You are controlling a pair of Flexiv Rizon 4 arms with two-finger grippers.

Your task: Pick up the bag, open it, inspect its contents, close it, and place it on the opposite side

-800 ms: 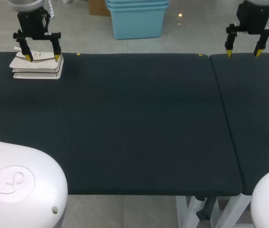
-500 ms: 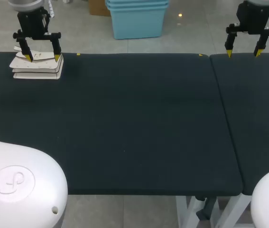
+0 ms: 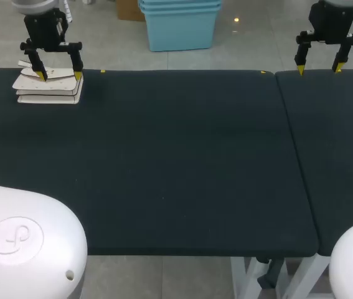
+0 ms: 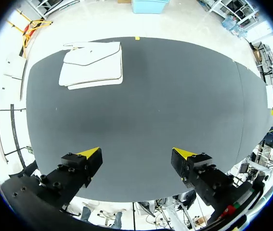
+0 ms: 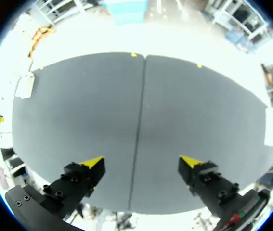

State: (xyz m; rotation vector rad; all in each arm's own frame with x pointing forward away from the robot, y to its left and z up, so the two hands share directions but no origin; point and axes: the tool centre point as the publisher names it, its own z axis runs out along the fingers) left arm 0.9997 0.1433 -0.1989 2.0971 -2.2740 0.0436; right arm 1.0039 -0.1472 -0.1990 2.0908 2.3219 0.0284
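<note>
A flat cream-white bag [image 3: 47, 87] lies at the table's far left corner; in the left wrist view the bag [image 4: 93, 65] sits well ahead of the fingers, off to one side, with a thin strap along its far edge. My left gripper [image 3: 59, 75] hangs open high over the table, short of the bag, nothing between its yellow tips [image 4: 136, 154]. My right gripper [image 3: 319, 68] hangs open high over the table near the seam, holding nothing [image 5: 142, 162]. From the right wrist the bag [image 5: 25, 85] shows as a small pale patch far off at the table's corner.
The dark table [image 3: 164, 162] is made of two tops meeting at a seam [image 3: 297, 156] on the right side; that seam [image 5: 138, 130] runs ahead between the right gripper's fingers. Small yellow marks [image 3: 103, 71] dot the far edge.
My left gripper has shifted only a touch to the right. The right gripper has barely moved.
</note>
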